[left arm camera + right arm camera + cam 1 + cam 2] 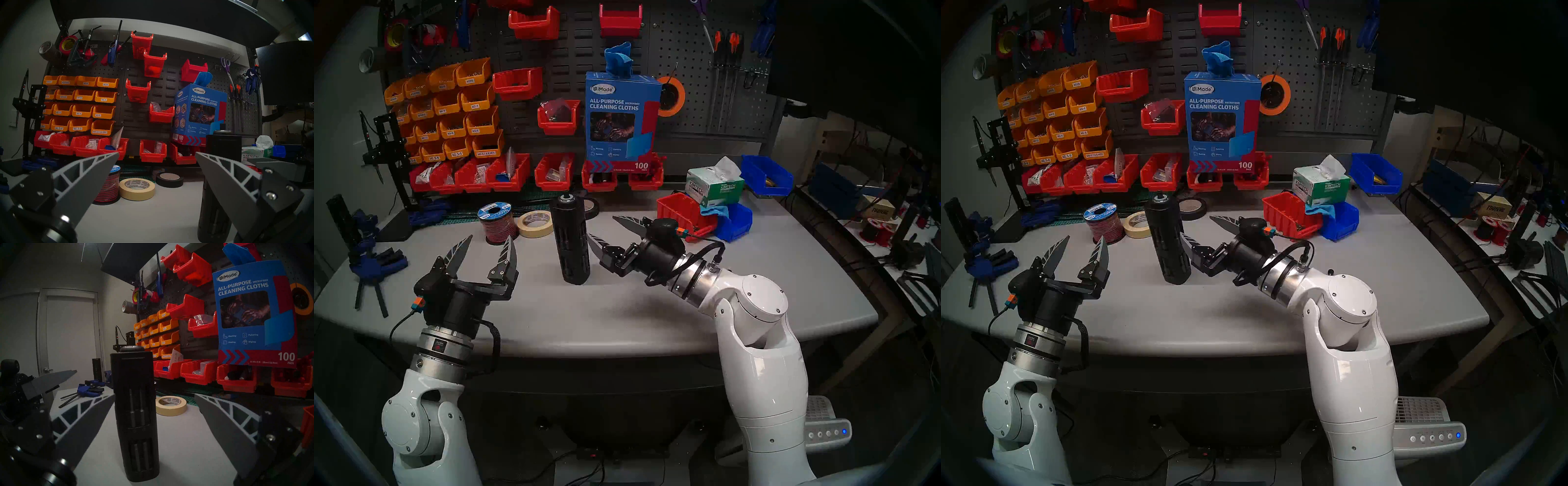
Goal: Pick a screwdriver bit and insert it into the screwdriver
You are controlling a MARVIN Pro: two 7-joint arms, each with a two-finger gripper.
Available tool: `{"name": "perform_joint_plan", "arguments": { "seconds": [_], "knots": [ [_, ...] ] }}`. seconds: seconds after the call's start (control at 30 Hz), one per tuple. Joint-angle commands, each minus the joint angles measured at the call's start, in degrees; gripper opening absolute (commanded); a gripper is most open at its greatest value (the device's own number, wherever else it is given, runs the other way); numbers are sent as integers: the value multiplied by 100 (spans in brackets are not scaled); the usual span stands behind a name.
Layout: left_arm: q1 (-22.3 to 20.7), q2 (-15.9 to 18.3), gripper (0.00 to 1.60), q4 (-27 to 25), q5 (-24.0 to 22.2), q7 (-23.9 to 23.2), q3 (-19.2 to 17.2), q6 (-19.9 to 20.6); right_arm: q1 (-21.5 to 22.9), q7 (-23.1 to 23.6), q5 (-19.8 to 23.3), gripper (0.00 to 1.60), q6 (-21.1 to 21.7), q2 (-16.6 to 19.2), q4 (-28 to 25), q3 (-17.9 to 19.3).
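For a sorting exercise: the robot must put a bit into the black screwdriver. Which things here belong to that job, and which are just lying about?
Job:
screwdriver
bits in its side slots
right gripper, open beside it
left gripper, open

Lying about:
masking tape
wire spool
tissue box

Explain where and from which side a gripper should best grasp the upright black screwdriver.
Probably the screwdriver should be gripped around its mid-body, from the robot's right. It stands upright and cylindrical on the table, and the right gripper is already open and level beside it, fingers pointing at it. A sideways grasp leaves the top socket clear.
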Motion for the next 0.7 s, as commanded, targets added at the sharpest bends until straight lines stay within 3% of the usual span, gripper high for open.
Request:
{"name": "perform_joint_plan", "arguments": {
  "seconds": [0.0, 0.2, 0.67],
  "knots": [
    [-16, -9, 160, -186, -12, 4, -7, -39, 201, -40, 87, 160, -71, -45, -121, 20],
    [-15, -9, 160, -186, -12, 4, -7, -39, 201, -50, 93, 160, -79, -47, -117, 19],
    [-13, -11, 160, -189, -11, 5, -7, -38, 36, 407, 177, 160, 41, 351, -113, 254]
  ]
}}
